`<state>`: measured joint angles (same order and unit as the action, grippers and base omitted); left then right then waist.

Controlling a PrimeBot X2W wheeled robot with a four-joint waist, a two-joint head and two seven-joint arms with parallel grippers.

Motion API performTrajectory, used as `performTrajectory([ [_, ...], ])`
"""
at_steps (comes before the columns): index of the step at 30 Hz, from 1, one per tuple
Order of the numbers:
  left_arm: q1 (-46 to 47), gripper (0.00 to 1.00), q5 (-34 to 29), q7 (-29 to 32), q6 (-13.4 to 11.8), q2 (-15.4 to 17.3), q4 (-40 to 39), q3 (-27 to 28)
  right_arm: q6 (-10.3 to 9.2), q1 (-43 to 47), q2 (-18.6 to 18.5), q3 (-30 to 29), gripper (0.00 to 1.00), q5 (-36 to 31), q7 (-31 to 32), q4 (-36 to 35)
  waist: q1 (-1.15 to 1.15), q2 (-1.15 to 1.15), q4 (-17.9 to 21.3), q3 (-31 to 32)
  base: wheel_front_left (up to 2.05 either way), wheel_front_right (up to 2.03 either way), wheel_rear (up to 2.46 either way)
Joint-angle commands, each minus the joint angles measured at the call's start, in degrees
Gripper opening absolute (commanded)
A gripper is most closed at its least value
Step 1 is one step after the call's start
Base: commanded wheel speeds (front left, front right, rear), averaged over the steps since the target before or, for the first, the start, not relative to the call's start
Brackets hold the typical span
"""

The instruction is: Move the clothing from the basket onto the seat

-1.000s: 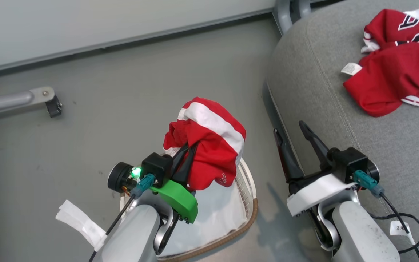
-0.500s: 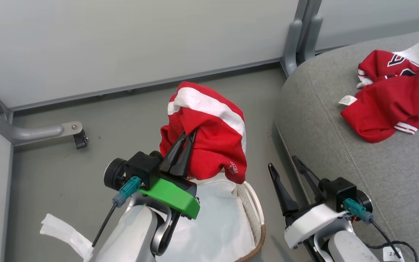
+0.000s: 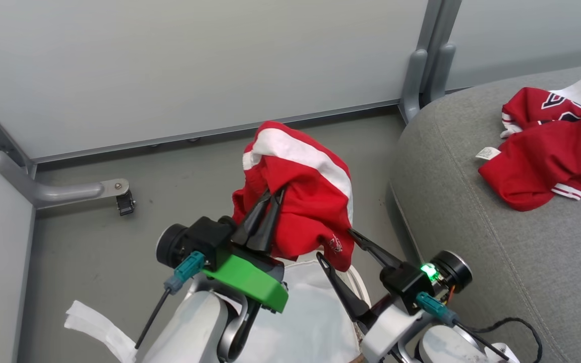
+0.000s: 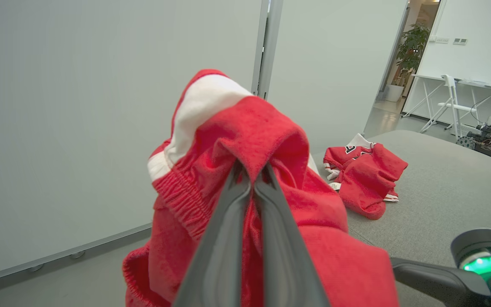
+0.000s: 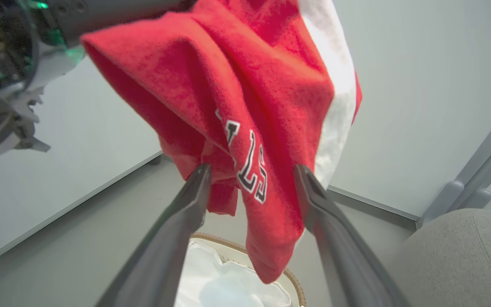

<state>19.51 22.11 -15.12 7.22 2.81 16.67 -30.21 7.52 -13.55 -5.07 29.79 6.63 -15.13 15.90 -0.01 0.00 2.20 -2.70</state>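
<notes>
Left gripper: fingers pinched together on red garment, garment hanging above basket.
Right gripper: fingers spread wide either side of garment's lower hem, not clamped.
Basket: on floor, white liner inside.
Second red garment: crumpled on grey sofa, right of basket.

Head view: above the red garment, looking down, near.
Left wrist view: right behind the garment, facing the seat.
Right wrist view: close to the garment's lower part, looking roughly level.
Shared: the garment.
</notes>
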Motion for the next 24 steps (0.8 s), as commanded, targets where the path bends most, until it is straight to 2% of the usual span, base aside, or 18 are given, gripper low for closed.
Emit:
performTrajectory([
  [1,-0.48,0.00,0.89,-0.03,-0.17,0.17,-0.06,-0.60,-0.06,-1.28,-0.02,0.38,1.00,-1.16,-0.01,0.36,0.01,0.00,-0.62,-0.02,0.00,0.00,0.00],
  [9,0.29,0.00,3.61,-0.03,-0.33,0.17,0.04,-6.14,-0.06,-5.30,1.51,0.77,1.00,-3.76,-0.01,2.21,0.01,0.00,-4.11,-0.18,0.00,0.00,0.00],
  [10,0.34,0.00,4.07,-0.03,-0.35,0.18,0.15,-6.85,-0.06,-5.54,1.65,0.87,0.44,-3.27,0.00,2.63,0.01,0.00,-4.58,-0.11,0.00,0.00,0.00],
  [11,0.36,0.00,4.41,-0.03,-0.38,0.18,0.26,-7.45,-0.06,-5.53,1.67,0.64,0.04,-2.52,-0.01,2.89,0.01,0.00,-4.98,0.01,0.00,0.00,0.00],
  [12,0.33,0.00,4.67,-0.03,-0.43,0.18,0.48,-8.05,-0.06,-5.52,1.75,0.57,0.00,-1.74,-0.01,3.10,0.01,0.00,-5.39,0.12,0.00,0.00,0.00],
  [17,0.04,0.00,4.82,-0.03,-0.98,0.16,1.16,-9.07,-0.06,-4.12,2.00,-0.12,0.00,1.22,-0.01,3.40,0.01,0.00,-5.97,0.48,0.00,0.00,0.00],
  [18,-0.02,0.42,4.53,-0.03,-1.23,0.16,1.14,-8.89,-0.06,-3.70,1.93,-0.37,0.00,1.64,-0.01,3.35,0.01,0.00,-5.73,0.53,0.00,0.00,0.00],
  [19,-0.27,0.98,4.51,-0.03,-1.37,0.17,1.21,-8.62,-0.06,-3.44,1.94,-0.47,0.00,1.97,-0.01,3.25,0.01,0.00,-5.38,0.58,0.00,0.00,0.00],
  [24,-1.02,1.00,3.72,-0.01,-1.85,0.17,0.96,-7.48,-0.06,-2.15,1.99,-1.74,0.00,3.70,0.00,2.28,0.01,0.00,-1.78,0.18,0.00,0.00,0.00],
])
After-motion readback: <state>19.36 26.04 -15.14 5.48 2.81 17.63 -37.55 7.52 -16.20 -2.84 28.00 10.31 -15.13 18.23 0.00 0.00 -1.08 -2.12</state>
